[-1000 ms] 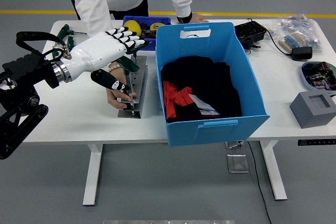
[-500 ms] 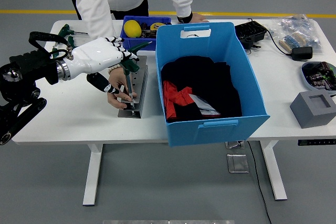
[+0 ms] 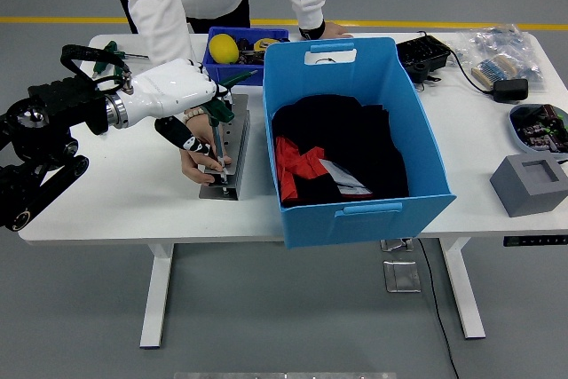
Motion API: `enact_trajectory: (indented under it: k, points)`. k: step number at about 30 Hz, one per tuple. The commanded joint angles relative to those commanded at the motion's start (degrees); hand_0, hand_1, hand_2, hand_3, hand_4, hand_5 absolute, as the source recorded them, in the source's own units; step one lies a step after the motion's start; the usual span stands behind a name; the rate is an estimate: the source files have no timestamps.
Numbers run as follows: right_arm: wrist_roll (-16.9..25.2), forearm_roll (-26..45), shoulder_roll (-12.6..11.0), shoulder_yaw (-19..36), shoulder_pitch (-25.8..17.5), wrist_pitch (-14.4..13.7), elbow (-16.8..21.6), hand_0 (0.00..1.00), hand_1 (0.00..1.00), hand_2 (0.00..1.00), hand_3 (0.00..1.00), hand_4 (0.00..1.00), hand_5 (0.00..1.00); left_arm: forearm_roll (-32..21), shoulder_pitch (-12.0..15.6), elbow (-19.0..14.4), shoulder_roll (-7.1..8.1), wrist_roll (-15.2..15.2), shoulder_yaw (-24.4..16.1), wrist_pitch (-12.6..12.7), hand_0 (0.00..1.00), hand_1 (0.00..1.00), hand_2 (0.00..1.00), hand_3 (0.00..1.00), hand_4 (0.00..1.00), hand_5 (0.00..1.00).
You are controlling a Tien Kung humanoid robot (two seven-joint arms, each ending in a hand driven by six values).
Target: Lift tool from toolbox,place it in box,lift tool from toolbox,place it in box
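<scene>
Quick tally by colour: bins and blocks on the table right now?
Blue plastic bins: 2, the big light-blue box and the small dark-blue tray
Grey metal tool rack: 1
Grey foam block: 1
Total: 4

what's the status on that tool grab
Left robot hand curled around green-handled tool at grey tool rack. Person's hand steadies rack. Blue box beside it.

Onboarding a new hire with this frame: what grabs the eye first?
The big blue box at table centre, with black and red items inside. Left of it, the robot's white left hand reaches over a grey tool rack that a person's hand steadies from the far side.
</scene>
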Motion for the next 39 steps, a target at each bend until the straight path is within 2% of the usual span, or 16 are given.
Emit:
enact_trajectory:
  k: [1,2,7,8,13,14,19,20,25,26,31,32,37,38,39]
  points:
    - [0.0,0.0,0.0,-0.1,0.0,0.0,0.0,0.628,0.633,0.688,0.551,0.807,0.640,-0.1,-0.2,0.2,-0.07,0.0,0.2,0.0,0.585,0.401,0.412,0.568,0.998,0.317]
    - [0.0,0.1,0.0,-0.1,0.1,0.0,0.0,0.628,0.633,0.688,0.550,0.808,0.641,-0.3,-0.4,0.4,-0.14,-0.1,0.4,0.1,0.467,0.315,0.321,0.457,0.998,0.309]
    - [0.1,0.8,-0.1,-0.6,0.4,0.0,0.0,0.628,0.633,0.688,0.550,0.808,0.641,-0.9,-1.4,2.0,-0.37,-0.3,1.3,-0.1,0.467,0.315,0.321,0.457,0.998,0.309]
    - [0.2,0.9,-0.1,-0.7,0.4,0.0,0.0,0.628,0.633,0.688,0.550,0.807,0.640,-1.0,-1.5,2.2,-0.38,-0.3,1.4,-0.1,0.392,0.246,0.260,0.386,0.998,0.306]
    - [0.2,1.2,-0.2,-0.9,0.6,0.0,0.0,0.628,0.633,0.688,0.550,0.807,0.640,-3.0,-2.2,3.5,-0.48,-0.5,1.9,-0.4,0.392,0.246,0.260,0.386,0.998,0.306]
    - [0.2,1.2,-0.2,-0.9,0.6,0.0,0.0,0.629,0.633,0.688,0.550,0.807,0.640,-3.4,-2.3,3.7,-0.52,-0.5,2.0,-0.5,0.354,0.204,0.222,0.334,0.998,0.344]
    - [0.2,1.4,-0.2,-1.1,0.7,0.0,0.0,0.629,0.633,0.688,0.550,0.807,0.640,-6.0,-2.9,5.0,-0.91,-0.5,2.6,-0.9,0.354,0.204,0.222,0.334,0.998,0.344]
    - [0.2,1.5,-0.2,-1.1,0.8,0.0,0.0,0.630,0.632,0.688,0.550,0.808,0.641,-6.4,-2.9,5.2,-1.00,-0.4,2.6,-1.0,0.310,0.153,0.187,0.297,0.998,0.467]
    - [0.2,1.4,-0.3,-1.1,0.8,0.0,0.0,0.630,0.632,0.688,0.550,0.808,0.641,-7.9,-3.0,6.0,-1.30,-0.1,2.7,-0.9,0.310,0.153,0.187,0.297,0.998,0.467]
    - [0.2,1.4,-0.3,-1.1,0.8,0.1,0.0,0.632,0.634,0.688,0.550,0.808,0.641,-8.2,-3.0,6.1,-1.36,0.0,2.7,-1.0,0.257,0.118,0.159,0.260,0.998,0.510]
    - [0.3,1.5,-0.3,-1.1,0.9,0.1,0.0,0.632,0.634,0.688,0.550,0.808,0.641,-10.5,-2.9,6.8,-1.71,0.3,2.9,-1.1,0.257,0.118,0.159,0.260,0.998,0.510]
    - [0.3,1.5,-0.3,-1.1,0.9,0.1,0.0,0.631,0.633,0.688,0.550,0.807,0.641,-10.8,-2.9,6.9,-1.78,0.4,3.0,-1.1,0.223,0.091,0.126,0.210,0.998,0.613]
    - [0.3,1.5,-0.4,-1.1,0.9,0.1,0.0,0.631,0.633,0.688,0.550,0.807,0.641,-12.7,-2.7,7.6,-2.17,0.8,3.2,-0.8,0.223,0.091,0.126,0.210,0.998,0.613]
    - [0.3,1.5,-0.4,-1.2,1.0,0.1,0.0,0.631,0.633,0.688,0.551,0.807,0.641,-12.9,-2.7,7.7,-2.25,0.9,3.3,-0.6,0.180,0.057,0.091,0.156,0.998,0.636]
    - [0.3,1.5,-0.4,-1.2,1.0,0.1,0.0,0.631,0.633,0.688,0.551,0.807,0.641,-13.0,-2.6,7.8,-2.35,1.1,3.3,-0.3,0.180,0.057,0.091,0.156,0.998,0.636]
